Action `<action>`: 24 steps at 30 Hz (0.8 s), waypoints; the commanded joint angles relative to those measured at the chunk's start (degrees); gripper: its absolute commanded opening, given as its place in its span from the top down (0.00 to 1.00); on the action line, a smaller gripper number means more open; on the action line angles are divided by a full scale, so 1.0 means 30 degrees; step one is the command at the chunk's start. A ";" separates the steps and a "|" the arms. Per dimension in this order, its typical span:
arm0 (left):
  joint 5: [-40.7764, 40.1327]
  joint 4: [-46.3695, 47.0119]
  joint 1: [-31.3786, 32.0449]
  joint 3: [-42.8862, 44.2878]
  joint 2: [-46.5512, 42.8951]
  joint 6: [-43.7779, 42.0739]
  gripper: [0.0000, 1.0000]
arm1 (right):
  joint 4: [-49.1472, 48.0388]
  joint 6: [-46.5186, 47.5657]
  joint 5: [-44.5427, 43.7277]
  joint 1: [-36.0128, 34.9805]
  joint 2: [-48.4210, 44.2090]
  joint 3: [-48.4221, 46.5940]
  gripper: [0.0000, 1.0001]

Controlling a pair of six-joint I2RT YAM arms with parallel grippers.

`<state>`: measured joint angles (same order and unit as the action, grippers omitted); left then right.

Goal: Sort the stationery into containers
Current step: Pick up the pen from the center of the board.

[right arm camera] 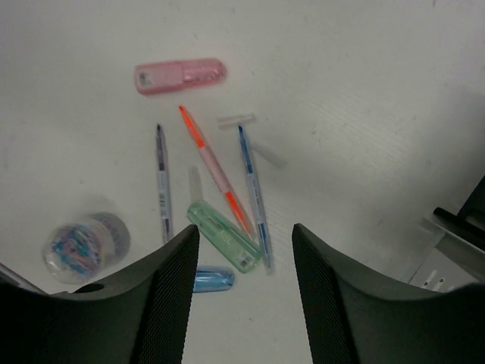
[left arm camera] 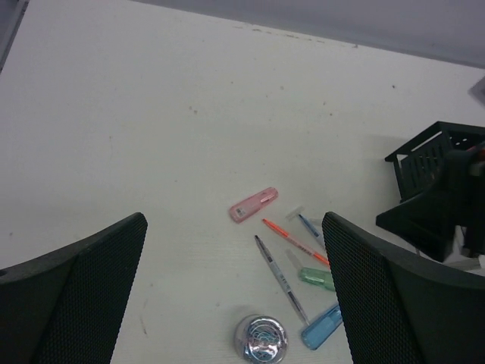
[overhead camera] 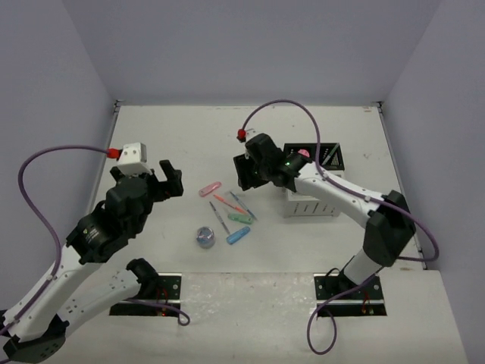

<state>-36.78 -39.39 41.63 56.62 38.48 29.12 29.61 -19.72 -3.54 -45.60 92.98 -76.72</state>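
Risk: the mint translucent capsule-shaped piece (right arm camera: 223,235) lies touching the thin orange-and-pink pen (right arm camera: 214,168) and the slim blue pen (right arm camera: 252,193); closing on one would likely nudge or drag its neighbours.
Right gripper (right arm camera: 244,262): jaws part-open, nothing between them; hovering above the cluster, apparently not yet at table level.
Target position: the slim blue pen's near end sits just inside the gap, nearer the right finger.
Left gripper (left arm camera: 235,292): jaws spread wide, empty, well back from the items.
Other items: pink flat capsule-shaped case (right arm camera: 180,76), grey pen (right arm camera: 162,182), blue capsule (right arm camera: 212,280), round blue-grey roll (right arm camera: 86,245) loose on the white table (right arm camera: 364,114).
Containers: black perforated organiser box (overhead camera: 324,156) and white slotted box (overhead camera: 309,206) beside the right arm.
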 commanded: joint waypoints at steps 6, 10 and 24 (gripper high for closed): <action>0.1101 0.1332 -0.0106 -0.3289 -0.1964 -0.1359 0.00 | 0.2945 0.0836 -0.0046 -0.0475 0.4081 -0.2140 0.60; 0.1611 0.1541 -0.0106 -0.3360 -0.1249 -0.1543 0.00 | 0.2829 0.0959 0.0288 -0.0518 0.5038 -0.2339 0.64; 0.2780 0.1806 -0.0098 -0.3455 0.0177 -0.1904 0.00 | 0.2539 0.0851 0.0563 -0.0907 0.7365 -0.3285 0.73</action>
<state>-29.81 -36.70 41.65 46.22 39.90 25.62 37.57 -17.54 -2.25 -47.82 113.69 -83.65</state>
